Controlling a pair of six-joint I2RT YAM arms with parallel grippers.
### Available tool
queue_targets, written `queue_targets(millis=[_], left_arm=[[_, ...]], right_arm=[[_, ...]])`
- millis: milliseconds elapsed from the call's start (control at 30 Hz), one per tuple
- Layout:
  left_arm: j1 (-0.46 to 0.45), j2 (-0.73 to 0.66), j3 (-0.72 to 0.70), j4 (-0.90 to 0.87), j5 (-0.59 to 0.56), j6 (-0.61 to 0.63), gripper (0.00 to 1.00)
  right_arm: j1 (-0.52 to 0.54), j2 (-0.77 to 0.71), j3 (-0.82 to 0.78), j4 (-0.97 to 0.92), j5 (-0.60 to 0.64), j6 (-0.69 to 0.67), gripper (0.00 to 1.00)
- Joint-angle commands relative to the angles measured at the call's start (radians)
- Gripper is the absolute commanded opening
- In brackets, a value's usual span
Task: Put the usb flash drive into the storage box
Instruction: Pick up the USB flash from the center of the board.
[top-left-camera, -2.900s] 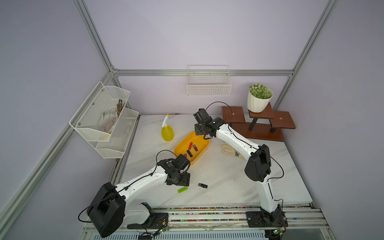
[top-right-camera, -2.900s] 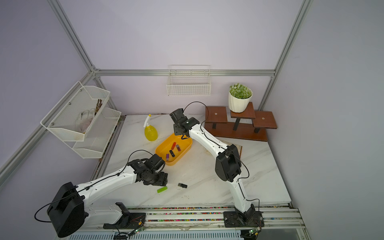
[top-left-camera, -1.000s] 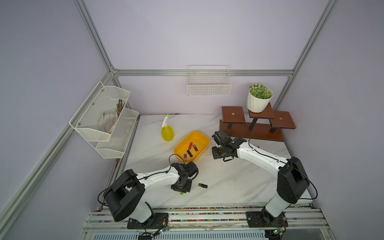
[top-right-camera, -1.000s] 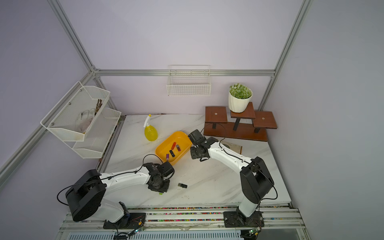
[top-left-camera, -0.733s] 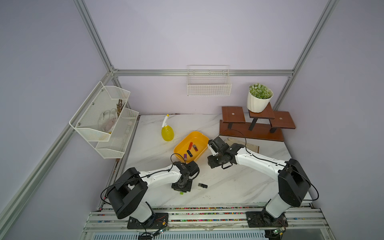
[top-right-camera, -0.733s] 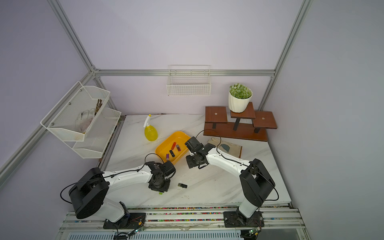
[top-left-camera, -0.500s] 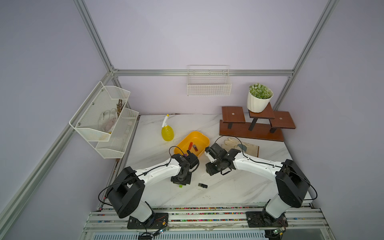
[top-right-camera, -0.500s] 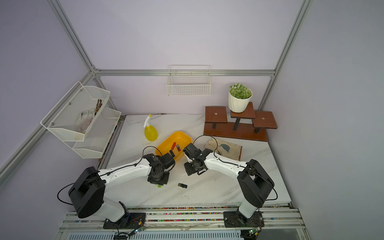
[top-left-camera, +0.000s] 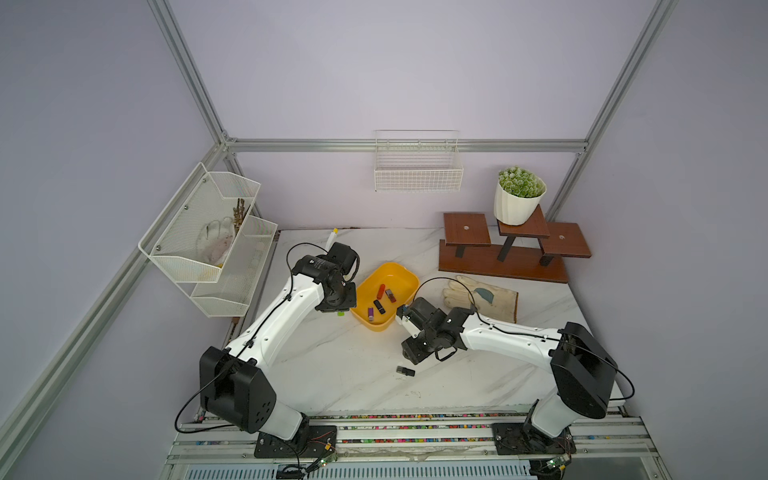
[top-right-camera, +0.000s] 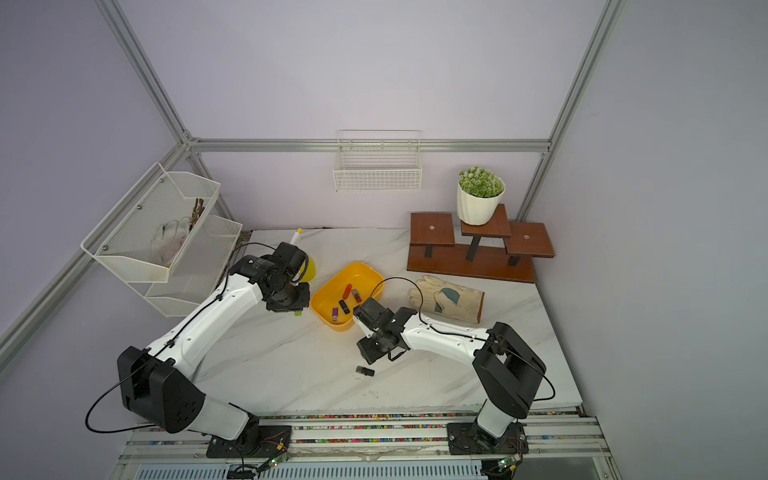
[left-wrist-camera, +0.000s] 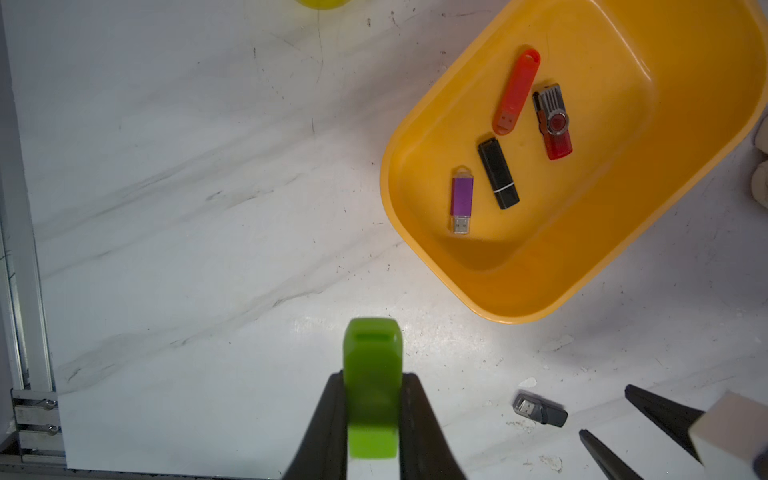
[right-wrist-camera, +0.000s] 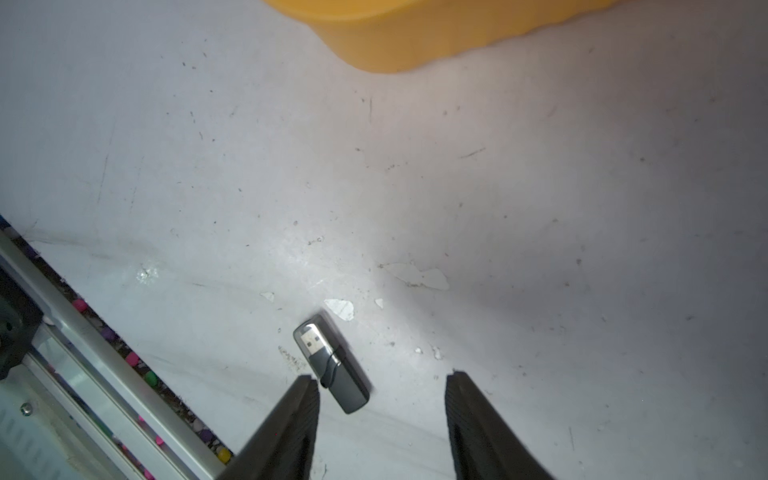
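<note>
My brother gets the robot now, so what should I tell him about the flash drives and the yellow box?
Left pincer: shut on the green flash drive, lifted beside the storage box, not over it yet.
Right pincer: open and empty, hovering by the grey flash drive on the table.
Done: in the box lie an orange drive, a red swivel drive, a black drive, a purple drive.
Left: drop the green one in, then pick up and box the grey one.
</note>
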Motion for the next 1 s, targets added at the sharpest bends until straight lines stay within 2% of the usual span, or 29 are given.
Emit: queue_targets(millis=[0, 267, 667, 967], left_arm=[[0.038, 0.014, 0.043, -0.026, 0.001, 0.062, 0.0], [0.09, -0.012, 0.005, -0.009, 0.032, 0.075, 0.0], [0.128, -0.056, -0.066, 0.002, 0.044, 0.089, 0.0], [0.143, -0.077, -0.109, 0.01, 0.047, 0.095, 0.0]], right_arm=[[0.026, 0.034, 0.034, -0.024, 0.023, -0.041, 0.55], [0.106, 0.118, 0.078, -0.057, 0.053, -0.061, 0.56], [0.128, 0.169, 0.082, -0.092, 0.092, -0.053, 0.56], [0.137, 0.197, 0.092, -0.109, 0.099, -0.05, 0.5]])
